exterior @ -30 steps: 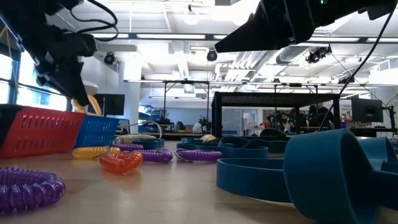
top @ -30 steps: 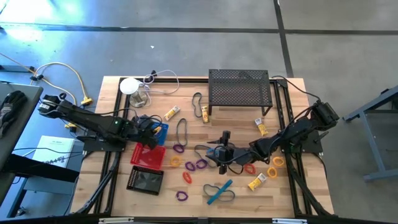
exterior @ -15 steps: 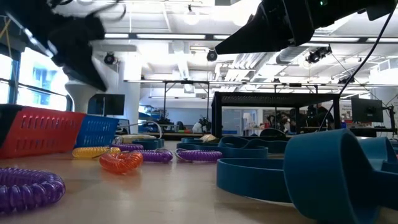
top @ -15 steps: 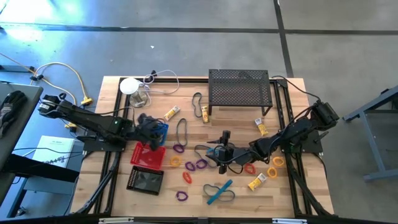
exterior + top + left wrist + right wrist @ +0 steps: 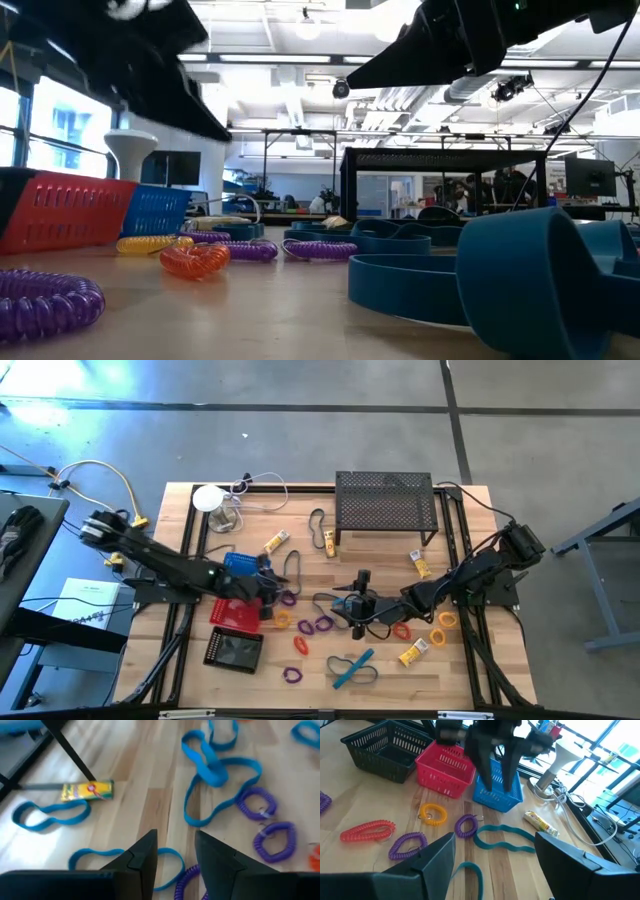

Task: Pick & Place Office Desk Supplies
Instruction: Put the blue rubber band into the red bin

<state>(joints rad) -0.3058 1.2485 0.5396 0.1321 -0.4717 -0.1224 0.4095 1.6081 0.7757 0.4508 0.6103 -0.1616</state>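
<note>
Things could go wrong here. My left jaws [image 5: 268, 597] hang over the desk [image 5: 460, 680] at about 9 o'clock from its middle, right at the edge of the red basket [image 5: 238, 612]. If I drop down carelessly, I think my arm could bump that basket and push it into the blue basket [image 5: 243, 563] at its 12 o'clock.

A purple ring [image 5: 287, 598] lies just at 3 o'clock of my left jaws. It is a soft, springy coil, so I think it could slip out of a weak pinch.

The blue loops [image 5: 215, 775] lie across each other. If I pull one, another may come along with it.

My two arms are near each other, so they could knock together over the middle.

My left jaws are partly open, with a clear gap. They hold nothing and touch nothing.

My right jaws [image 5: 358, 610] are at about the middle of the desk, over the loops. They are partly open and empty too.

The other supplies lie loose on the wood, mostly from the middle toward 5 o'clock: more rings, an orange coil [image 5: 367, 830] and a yellow tube [image 5: 87, 791].
</note>
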